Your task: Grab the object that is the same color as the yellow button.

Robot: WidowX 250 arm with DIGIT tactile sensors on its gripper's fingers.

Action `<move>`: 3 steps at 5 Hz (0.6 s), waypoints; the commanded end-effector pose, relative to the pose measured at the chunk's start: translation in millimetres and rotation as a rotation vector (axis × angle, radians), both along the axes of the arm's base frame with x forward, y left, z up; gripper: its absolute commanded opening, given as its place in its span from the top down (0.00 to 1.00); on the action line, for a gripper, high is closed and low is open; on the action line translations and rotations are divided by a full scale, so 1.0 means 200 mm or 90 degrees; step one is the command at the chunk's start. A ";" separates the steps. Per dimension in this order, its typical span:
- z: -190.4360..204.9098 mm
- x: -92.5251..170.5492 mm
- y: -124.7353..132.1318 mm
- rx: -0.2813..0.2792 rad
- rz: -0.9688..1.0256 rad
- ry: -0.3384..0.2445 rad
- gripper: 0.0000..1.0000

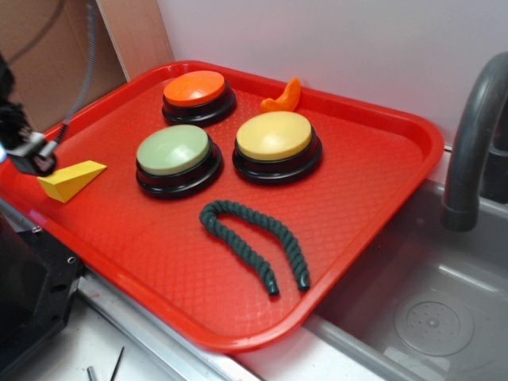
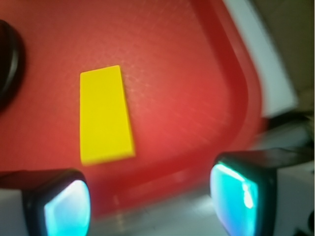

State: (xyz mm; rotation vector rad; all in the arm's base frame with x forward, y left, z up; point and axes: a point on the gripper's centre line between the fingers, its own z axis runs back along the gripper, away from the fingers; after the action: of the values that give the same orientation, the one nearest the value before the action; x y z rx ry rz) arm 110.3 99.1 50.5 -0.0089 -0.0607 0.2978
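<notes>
A small bright-yellow wedge block (image 1: 71,179) lies near the left edge of the red tray (image 1: 373,190). In the wrist view the wedge (image 2: 105,115) lies flat on the tray, above and left of the gap between my fingers. My gripper (image 1: 32,155) hovers at the tray's left edge, just left of the wedge. It is open and empty, jaws wide apart in the wrist view (image 2: 152,199). The yellow button (image 1: 276,143) with its black base stands at the tray's middle back.
A pale green button (image 1: 175,157) and an orange button (image 1: 197,95) stand on the tray. A small orange curved piece (image 1: 284,98) lies by the back rim. A dark green rope (image 1: 254,238) lies in front. A grey sink (image 1: 429,317) and faucet (image 1: 476,135) are at right.
</notes>
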 end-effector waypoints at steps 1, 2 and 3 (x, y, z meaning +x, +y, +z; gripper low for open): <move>-0.05 0.17 -0.14 0.048 -0.065 0.003 0.00; -0.05 0.16 -0.14 0.049 -0.062 0.004 0.00; -0.09 0.16 -0.10 0.045 -0.045 0.020 0.00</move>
State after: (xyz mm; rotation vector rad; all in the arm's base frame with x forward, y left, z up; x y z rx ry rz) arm 137.3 76.8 28.6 0.0528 -0.0255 0.2220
